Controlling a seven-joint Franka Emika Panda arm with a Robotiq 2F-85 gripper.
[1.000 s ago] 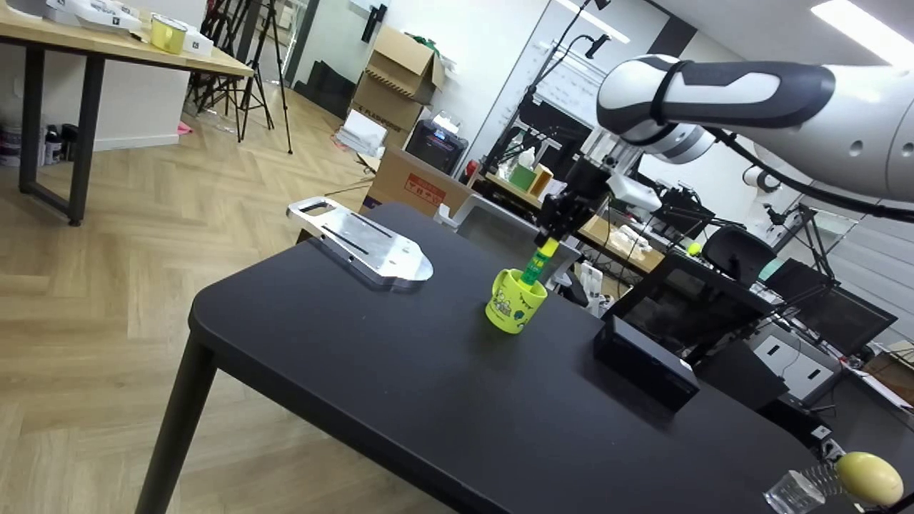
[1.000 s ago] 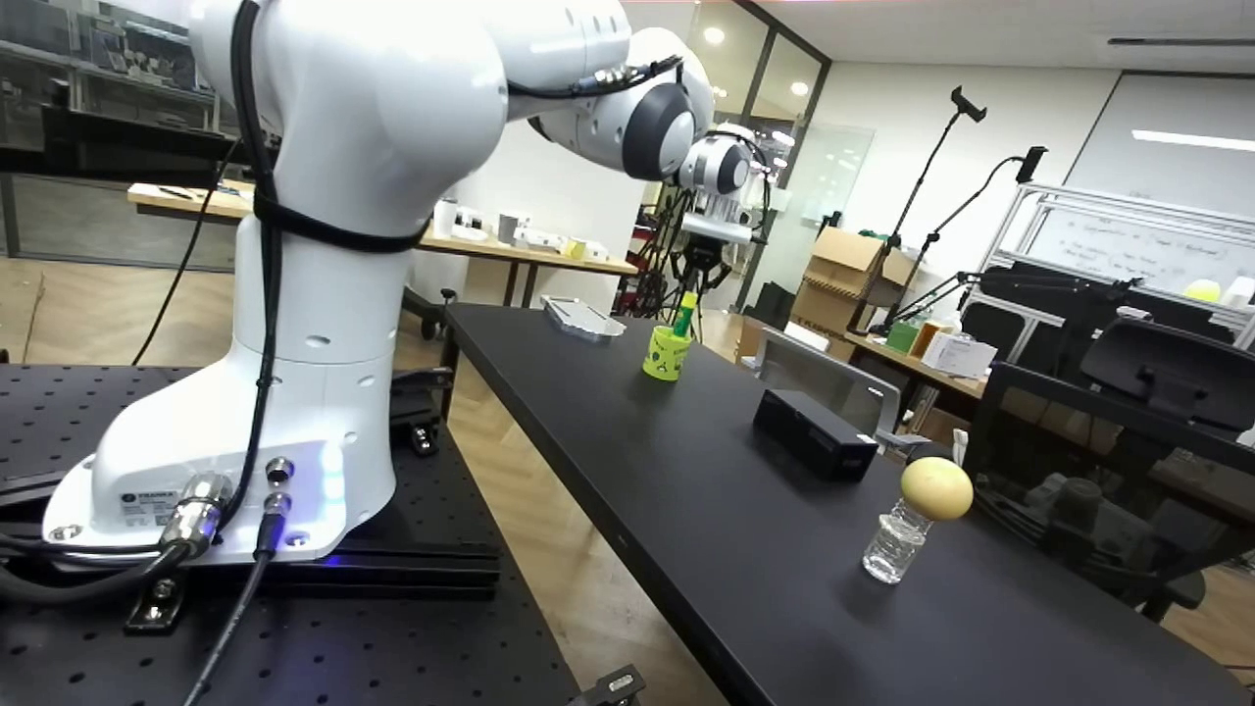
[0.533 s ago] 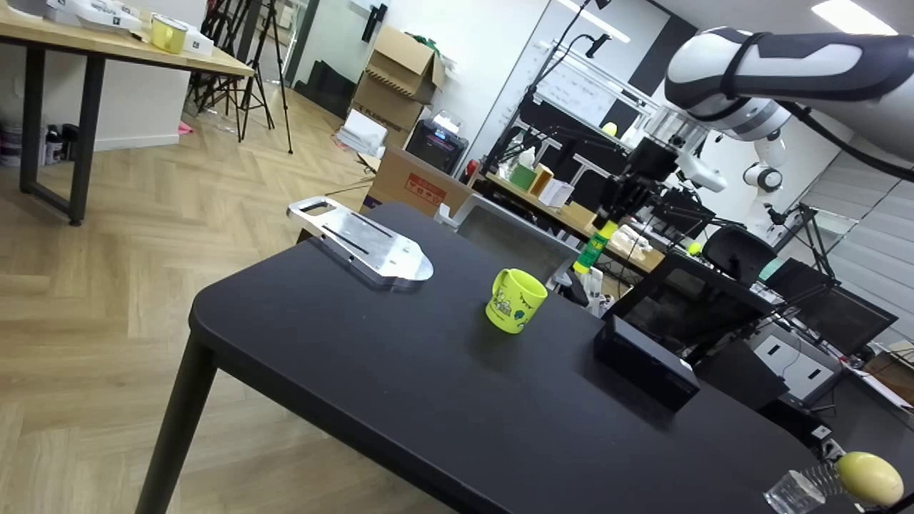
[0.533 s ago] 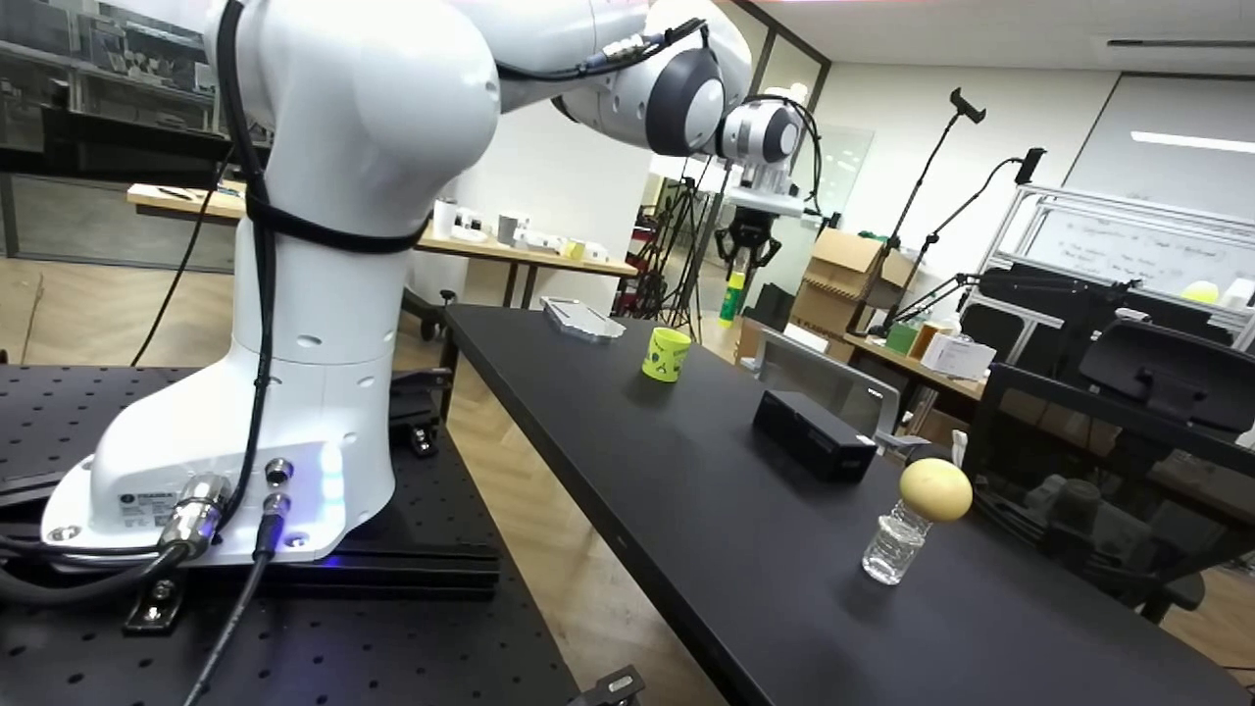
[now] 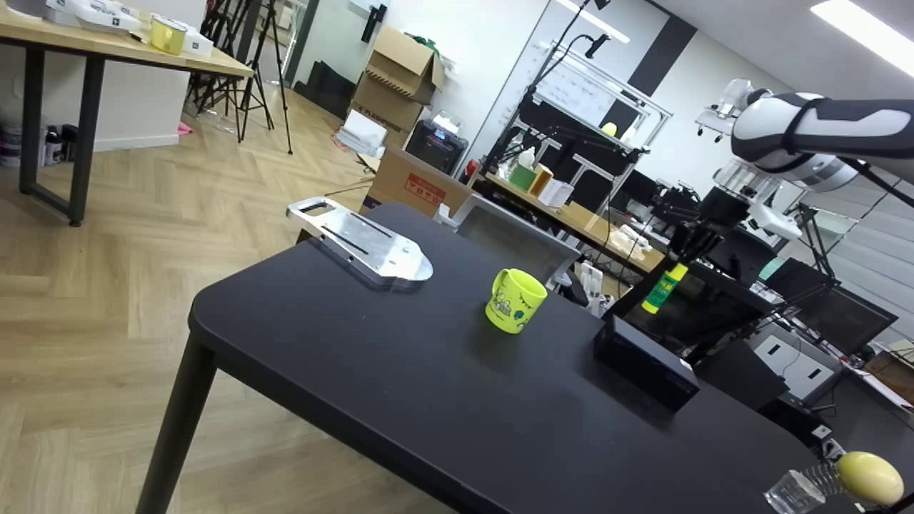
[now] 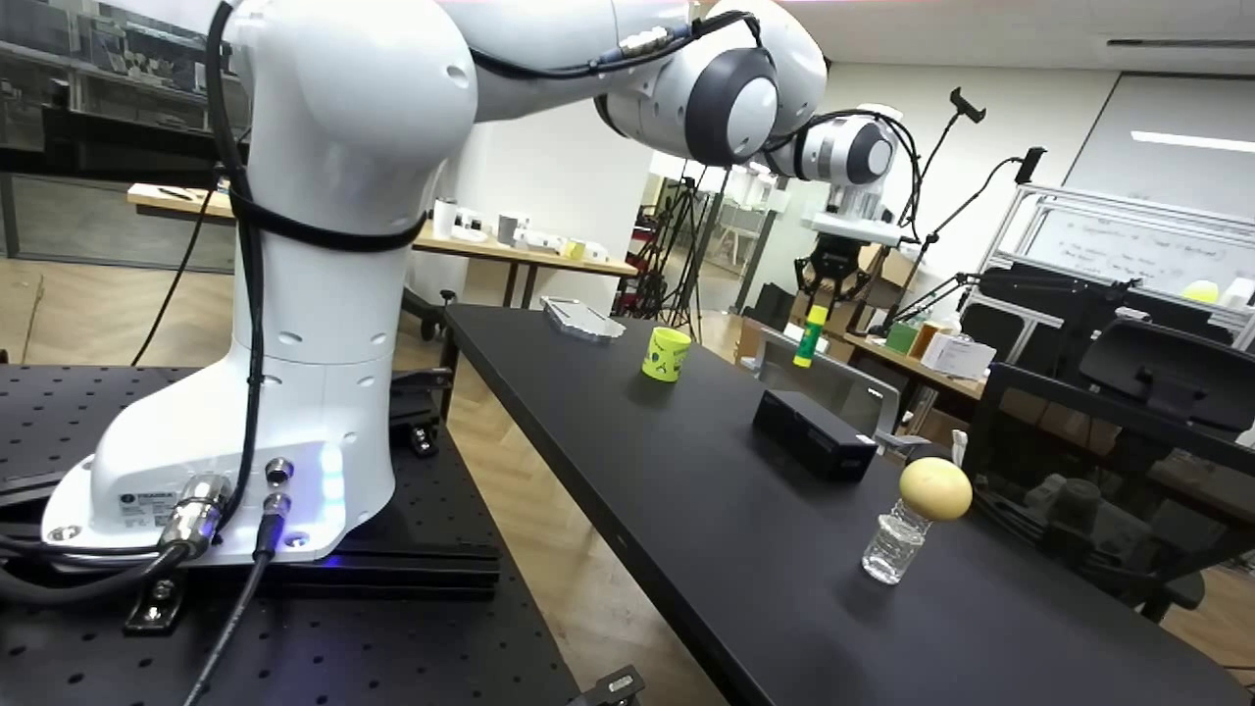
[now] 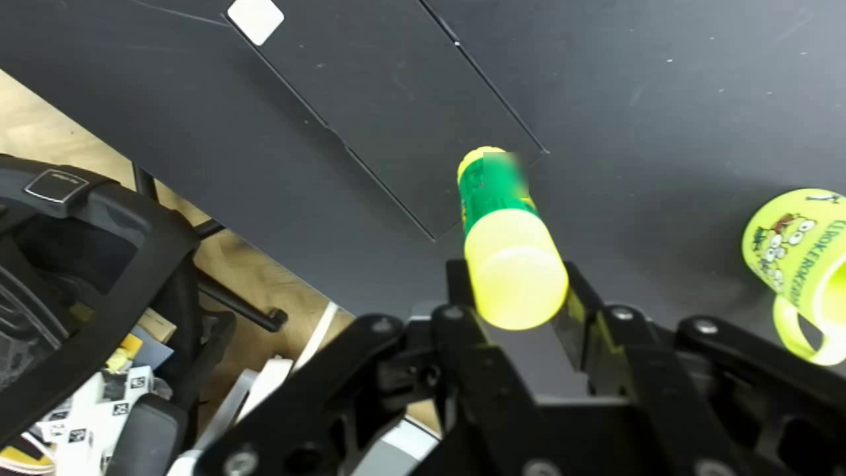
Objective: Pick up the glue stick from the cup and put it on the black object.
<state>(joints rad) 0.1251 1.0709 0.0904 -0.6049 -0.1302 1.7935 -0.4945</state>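
The gripper (image 7: pixel 519 284) is holding the glue stick (image 5: pixel 664 288) in the air, near the black box (image 5: pixel 646 363).
At left in an exterior view I'm seeing a slotted metal plate (image 5: pixel 360 241) lying at one end of the black table (image 5: pixel 443 400); right of it, the lime-green mug (image 5: pixel 514 303) is standing upright, its handle showing on the left. Next, the box is lying flat on the tabletop, and above it in that view the stick is hanging, its lower end clear of the box. The jaws are pinching the yellow upper end, parted only by its thickness. At far right a yellow ball (image 5: pixel 869 478) is sitting over a clear jar (image 5: pixel 794 492).
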